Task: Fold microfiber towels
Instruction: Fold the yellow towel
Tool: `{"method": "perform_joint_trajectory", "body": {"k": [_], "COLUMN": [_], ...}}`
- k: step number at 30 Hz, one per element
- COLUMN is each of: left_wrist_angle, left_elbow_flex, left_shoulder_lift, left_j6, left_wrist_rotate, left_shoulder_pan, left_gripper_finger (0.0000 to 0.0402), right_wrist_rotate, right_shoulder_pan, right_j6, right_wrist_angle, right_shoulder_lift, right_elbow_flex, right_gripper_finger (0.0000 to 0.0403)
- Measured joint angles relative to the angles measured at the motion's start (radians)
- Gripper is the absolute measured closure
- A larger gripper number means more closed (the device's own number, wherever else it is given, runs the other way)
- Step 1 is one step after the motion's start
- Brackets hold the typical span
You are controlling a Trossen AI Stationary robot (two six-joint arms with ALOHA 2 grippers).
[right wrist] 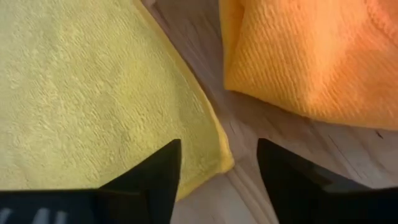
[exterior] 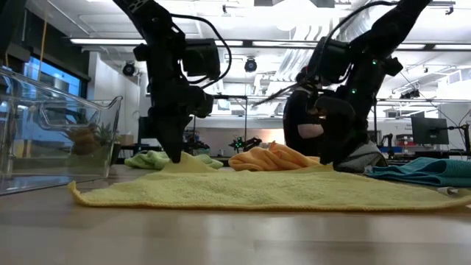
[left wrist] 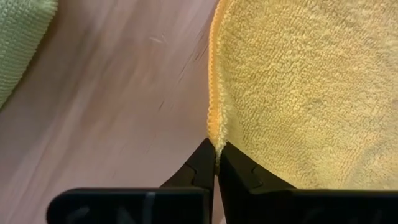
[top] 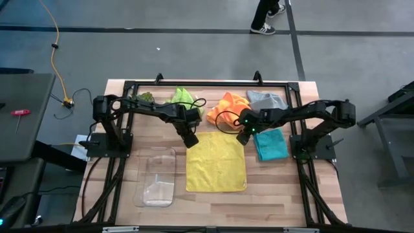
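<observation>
A yellow towel [top: 217, 162] lies spread flat on the table's middle. My left gripper [top: 192, 140] is shut on it at its far left corner, pointing steeply down. My right gripper [right wrist: 219, 155] stands open low over the towel's far right corner [right wrist: 222, 163], with one finger over the cloth and the other over bare wood. The orange towel [top: 228, 107], the grey towel [top: 266, 99] and the lime green towel [top: 182, 98] lie bunched along the far edge. The teal towel [top: 270, 144] lies folded to the right of the yellow one. My left gripper pinches the yellow towel's left edge [left wrist: 214, 132] between its two fingers, close to the far left corner. The fingers come from above, pointing down. The towel lies flat on the table. My right gripper: I cannot tell whether its fingers touch the yellow towel.
A clear plastic bin [top: 157, 176] stands at the near left, beside the yellow towel. A small green plant [top: 145, 97] sits at the far left. Black frame rails [top: 304, 188] run along the table's sides. Bare wood shows near the front edge.
</observation>
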Motion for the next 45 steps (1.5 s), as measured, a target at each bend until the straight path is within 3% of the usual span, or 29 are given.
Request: {"method": "perform_joint_trajectory", "body": {"k": [8,17,23,31,36,45], "left_wrist_angle": [0.003,0.003,0.003,0.003,-0.002,0.018], "left_elbow_flex": [0.000,0.000,0.000,0.000,0.002,0.002], "left_shoulder_lift": [0.000,0.000,0.000,0.000,-0.003,-0.087], "left_j6": [0.000,0.000,-0.003,0.000,0.044,0.172], "left_wrist_rotate": [0.000,0.000,0.001,0.001,-0.007,-0.190], "left_shoulder_pan": [-0.001,-0.002,-0.003,-0.002,-0.002,0.014], "left_gripper_finger": [0.0401,0.0401,0.0401,0.0401,0.0401,0.0402], "right_wrist_rotate": [-0.001,0.000,-0.007,-0.049,-0.054,0.026], "right_shoulder_pan": [0.003,0.003,0.003,0.003,0.003,0.001], "right_j6": [0.012,-0.002,-0.015,-0.017,-0.064,-0.128], "right_wrist_angle": [0.005,0.016,0.019,-0.046,-0.093,-0.265], "right_shoulder_lift": [0.005,0.005,0.005,-0.007,-0.084,-0.231], "right_elbow_flex": [0.000,0.000,0.000,0.000,0.022,0.115], "right_gripper_finger": [0.0288,0.0308,0.0391,0.0400,0.0402,0.0402]}}
